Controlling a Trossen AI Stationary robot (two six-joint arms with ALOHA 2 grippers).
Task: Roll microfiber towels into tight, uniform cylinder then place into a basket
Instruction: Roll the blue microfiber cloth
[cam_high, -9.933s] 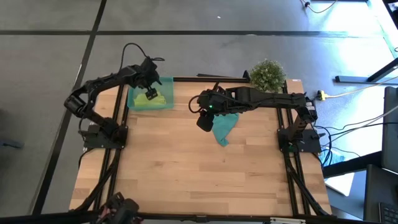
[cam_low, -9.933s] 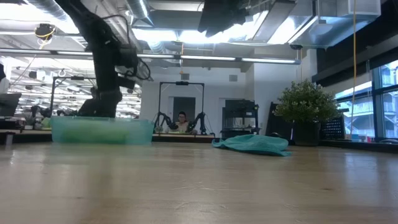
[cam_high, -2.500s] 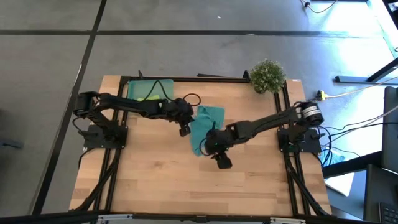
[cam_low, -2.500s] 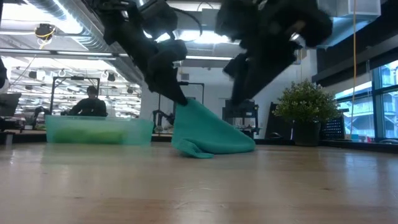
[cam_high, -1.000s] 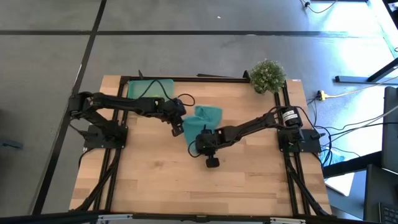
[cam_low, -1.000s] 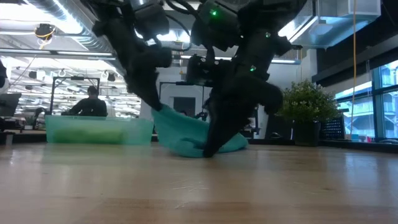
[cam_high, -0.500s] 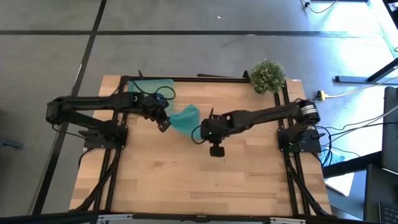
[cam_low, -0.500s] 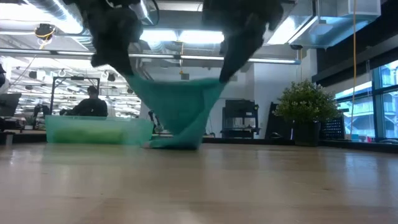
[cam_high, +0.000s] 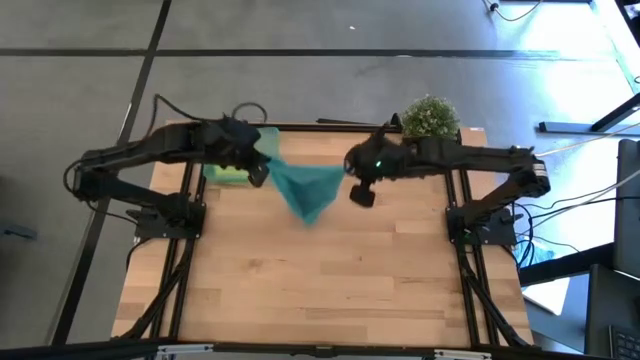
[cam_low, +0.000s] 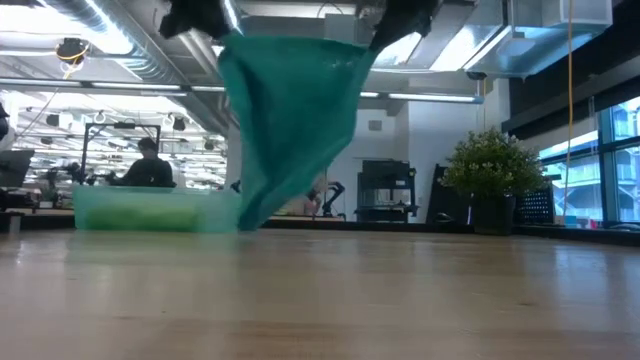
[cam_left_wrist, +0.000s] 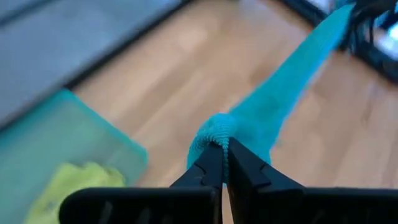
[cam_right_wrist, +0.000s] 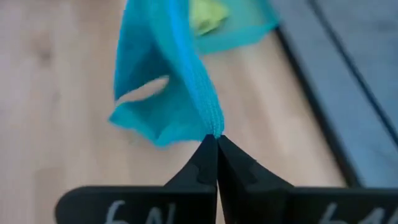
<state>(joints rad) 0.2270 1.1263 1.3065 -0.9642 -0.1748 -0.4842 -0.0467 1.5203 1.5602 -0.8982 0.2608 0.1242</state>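
The teal microfiber towel hangs stretched between my two grippers above the table's far middle. My left gripper is shut on one upper corner, my right gripper on the other. In the low view the teal towel drops as a sheet to a lower point close to the table top. The lime-green towel lies in the basket at the far left, partly hidden by my left arm. My left gripper pinches a bunched upper corner of the teal towel between its two shut fingers, slanting down from the table's left. The cloth runs taut from there toward the other gripper. My right gripper pinches the opposite upper corner between its shut fingers, slanting down from the right. The top edge runs taut from it, and the rest hangs below.
A potted plant stands at the far right corner. The basket sits just left of the hanging cloth. Bare wooden table spreads across the middle and near side. A person sits in the room behind.
The left gripper has risen and gone away from the basket, the right is at about the same height, and both have shut. The teal towel, heaped on the table earlier, has been pulled up and spread into a hanging sheet between them.
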